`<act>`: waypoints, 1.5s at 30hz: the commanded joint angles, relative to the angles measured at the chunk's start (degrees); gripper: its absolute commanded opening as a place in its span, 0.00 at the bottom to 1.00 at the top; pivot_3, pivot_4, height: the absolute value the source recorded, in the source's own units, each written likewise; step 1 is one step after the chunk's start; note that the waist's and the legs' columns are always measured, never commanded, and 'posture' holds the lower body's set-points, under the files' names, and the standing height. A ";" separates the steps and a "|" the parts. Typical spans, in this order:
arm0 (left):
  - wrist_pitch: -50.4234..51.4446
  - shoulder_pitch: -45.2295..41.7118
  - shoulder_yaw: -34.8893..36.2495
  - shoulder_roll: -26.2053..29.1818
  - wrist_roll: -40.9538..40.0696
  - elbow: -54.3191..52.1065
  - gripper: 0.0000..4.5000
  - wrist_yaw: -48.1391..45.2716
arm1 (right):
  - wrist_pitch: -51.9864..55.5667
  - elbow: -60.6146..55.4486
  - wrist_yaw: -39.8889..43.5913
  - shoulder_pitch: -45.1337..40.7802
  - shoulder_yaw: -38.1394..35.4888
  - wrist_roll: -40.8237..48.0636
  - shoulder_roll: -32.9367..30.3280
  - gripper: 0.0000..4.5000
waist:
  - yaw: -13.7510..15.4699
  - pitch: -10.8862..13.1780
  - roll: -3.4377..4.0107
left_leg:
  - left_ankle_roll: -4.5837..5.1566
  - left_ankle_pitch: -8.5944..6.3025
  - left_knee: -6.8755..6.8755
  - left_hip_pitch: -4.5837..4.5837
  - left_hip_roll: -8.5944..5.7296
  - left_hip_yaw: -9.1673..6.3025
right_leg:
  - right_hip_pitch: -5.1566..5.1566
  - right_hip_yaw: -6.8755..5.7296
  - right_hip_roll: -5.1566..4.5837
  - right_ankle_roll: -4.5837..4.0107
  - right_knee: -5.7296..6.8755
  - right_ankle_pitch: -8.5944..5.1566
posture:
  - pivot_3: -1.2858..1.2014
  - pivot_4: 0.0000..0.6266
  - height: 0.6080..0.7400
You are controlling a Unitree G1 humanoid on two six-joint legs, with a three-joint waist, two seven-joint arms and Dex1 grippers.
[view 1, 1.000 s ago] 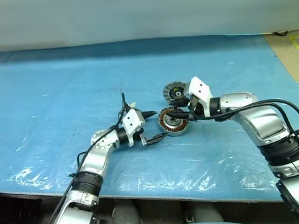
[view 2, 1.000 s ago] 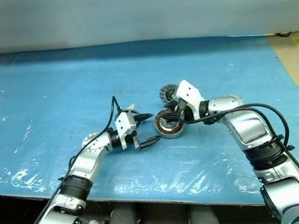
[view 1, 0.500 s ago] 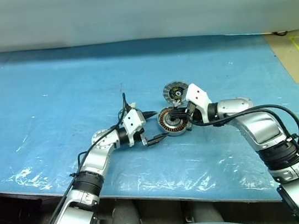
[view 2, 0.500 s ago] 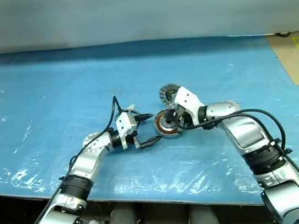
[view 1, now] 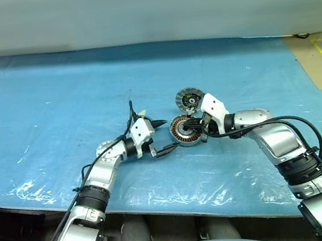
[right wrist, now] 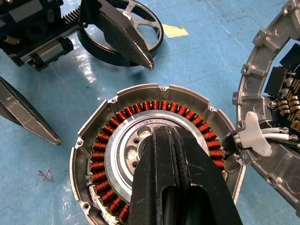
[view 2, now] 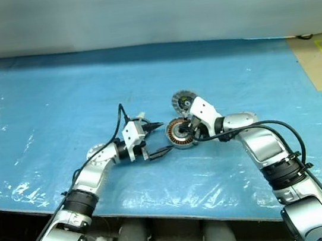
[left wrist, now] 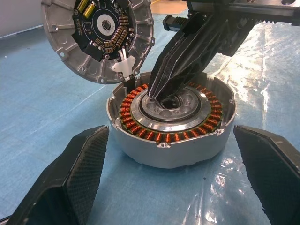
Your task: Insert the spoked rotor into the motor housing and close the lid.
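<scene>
Right now you are at the start of the job: the motor housing (left wrist: 171, 124) lies open on the blue table (view 1: 57, 105), and its lid (left wrist: 101, 37), the ribbed disc with the circuit board, leans up just behind it, tied to it by a white connector. Your right hand (right wrist: 176, 150) has its fingers pressed together with nothing between them, the tips resting down on the shiny centre hub, the arm reaching in low and angled downward. Your left hand (view 1: 164, 137) is spread wide, lying level and pointing across at the housing, one finger to each side of it but apart from it. A dark spoked ring (right wrist: 126, 40), probably the spoked rotor, lies flat just behind your left hand. Next, I judge, you must lift the right hand clear of the hub and fetch that ring.
</scene>
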 commanded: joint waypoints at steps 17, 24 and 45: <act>-0.80 0.13 2.14 0.66 -1.77 -2.66 1.00 0.48 | 3.77 1.19 -1.55 1.51 4.07 -4.17 -2.68 0.01 | 0.11 -0.02 -0.01 | 0.00 -0.01 -0.01 0.26 -0.01 0.00 | 0.25 0.01 -0.01 0.00 -0.03 -0.01 | 0.52 0.24 1.00; -0.98 -0.09 2.19 0.42 -1.71 -2.49 1.00 0.69 | 7.00 -2.17 -0.26 2.23 0.80 1.95 -0.49 0.01 | 0.13 -0.05 -0.04 | 0.01 -0.02 -0.04 0.37 -0.02 0.00 | 0.39 0.01 -0.03 0.00 -0.12 -0.01 | 0.52 0.24 1.00; -0.70 -1.05 3.20 -0.10 -2.76 -2.70 1.00 0.53 | 2.99 -4.23 2.13 0.90 -3.85 7.77 1.30 0.01 | -0.06 -0.04 -0.04 | 0.00 -0.01 -0.18 0.25 -0.01 0.04 | 0.16 0.04 0.00 0.00 -0.12 -0.01 | 0.52 0.24 1.00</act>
